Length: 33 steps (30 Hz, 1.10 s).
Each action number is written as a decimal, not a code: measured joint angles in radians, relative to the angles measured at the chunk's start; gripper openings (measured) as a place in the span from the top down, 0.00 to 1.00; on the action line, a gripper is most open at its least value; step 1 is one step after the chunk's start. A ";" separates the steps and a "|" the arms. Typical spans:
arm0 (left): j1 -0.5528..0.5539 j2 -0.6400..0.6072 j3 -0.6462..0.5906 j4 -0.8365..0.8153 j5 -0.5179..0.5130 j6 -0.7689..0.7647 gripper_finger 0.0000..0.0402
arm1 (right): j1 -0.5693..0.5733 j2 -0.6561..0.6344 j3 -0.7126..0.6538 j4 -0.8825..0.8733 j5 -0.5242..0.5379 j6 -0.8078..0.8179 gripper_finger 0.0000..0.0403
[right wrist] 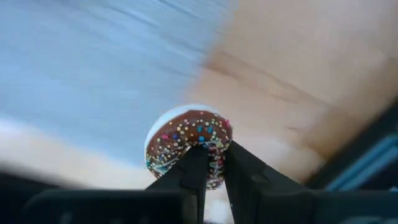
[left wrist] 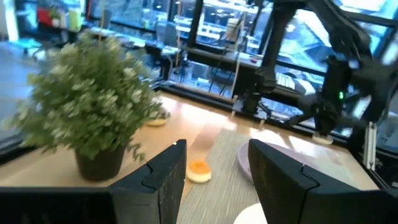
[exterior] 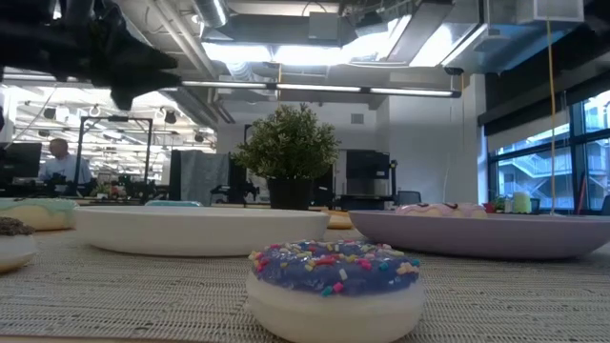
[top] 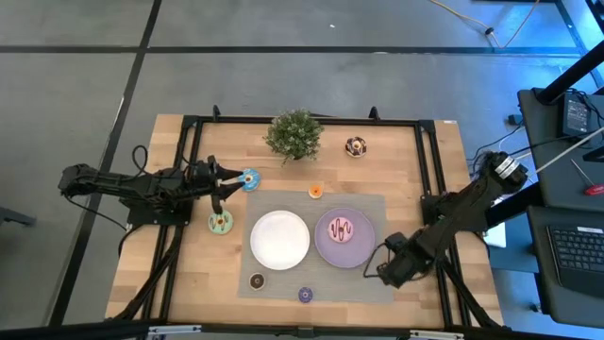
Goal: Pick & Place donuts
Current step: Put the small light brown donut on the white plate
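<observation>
- The wooden table (top: 189, 283) carries a grey mat (top: 283, 203) in its middle; bare wood is open along the left and right sides and along the far edge beside the potted plant (top: 294, 134).
- The white plate (top: 279, 238) is bare; the purple plate (top: 326, 247) beside it holds the pink donut (top: 342, 229).
- On the left strip of wood, the blue donut (top: 249, 178) and the green donut (top: 221, 222) lie near the left gripper (top: 222, 182).
- The orange mini (top: 315, 192) sits at the mat's far edge, the dark brown mini (top: 257, 280) and purple mini (top: 306, 295) at its near edge.
- A chocolate donut (top: 356, 146) lies near the far edge, right of the plant.
- The left gripper (left wrist: 211, 174) hovers over the table's left side, fingers (left wrist: 165, 180) apart with nothing between them.
- The right gripper (right wrist: 210, 163) is near the mat's near-right corner, fingers closed tight on the rim of a chocolate sprinkled donut (right wrist: 186, 134), which is lifted off the wood.
</observation>
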 joint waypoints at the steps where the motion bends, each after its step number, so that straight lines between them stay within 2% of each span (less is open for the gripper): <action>1: 0.000 0.029 0.000 0.037 0.010 0.014 0.58 | -0.030 -0.025 0.021 -0.001 0.018 -0.040 0.87; 4: 0.000 0.123 0.020 0.105 0.050 0.067 0.58 | -0.127 -0.103 0.094 -0.001 0.087 -0.176 0.87; 10: -0.009 0.350 0.198 0.098 0.137 0.265 0.58 | -0.315 -0.192 0.255 0.027 0.311 -0.511 0.87; 14: -0.041 0.511 0.368 0.050 0.154 0.428 0.58 | -0.424 -0.180 0.326 0.112 0.330 -0.721 0.87; 17: -0.069 0.611 0.500 0.012 0.154 0.536 0.58 | -0.488 -0.151 0.340 0.190 0.261 -0.818 0.87; 23: -0.104 0.769 0.696 -0.057 0.208 0.636 0.58 | -0.570 -0.072 0.341 0.301 0.027 -0.875 0.87; 27: -0.113 0.856 0.751 -0.067 0.282 0.660 0.58 | -0.596 -0.028 0.341 0.359 -0.078 -0.918 0.87; 33: -0.113 0.946 0.781 -0.049 0.382 0.647 0.58 | -0.624 0.002 0.341 0.440 -0.150 -0.921 0.87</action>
